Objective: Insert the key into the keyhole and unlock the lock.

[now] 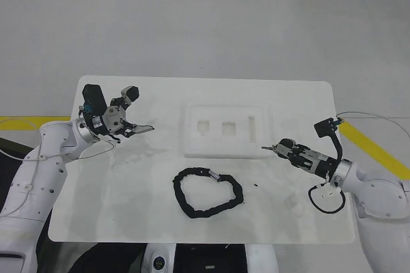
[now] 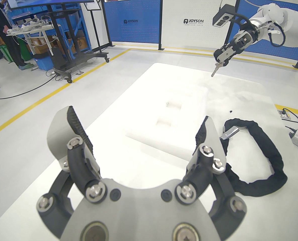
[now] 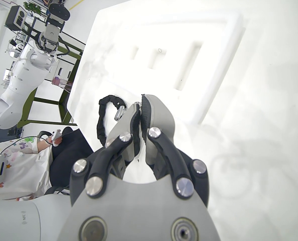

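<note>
A black fabric-covered chain lock (image 1: 207,193) lies in a loop on the white table, near the front middle. Its silver lock barrel (image 1: 209,175) sits at the loop's far side, also seen as the barrel (image 2: 230,132) and the barrel (image 3: 119,112). My right gripper (image 1: 273,147) hovers to the right of the loop, shut on a small metal key (image 2: 215,70) that points down and outward from its fingertips. My right gripper (image 3: 138,105) has its pads pressed together. My left gripper (image 1: 138,110) is at the table's far left, open and holding nothing, as the left gripper (image 2: 138,121) also shows.
A white foam tray (image 1: 191,140) with three recesses lies behind the chain; a tiny ring (image 3: 160,50) rests in the middle recess. A small dark speck (image 1: 257,184) sits on the table. A black cable loop (image 1: 326,200) hangs by the right arm.
</note>
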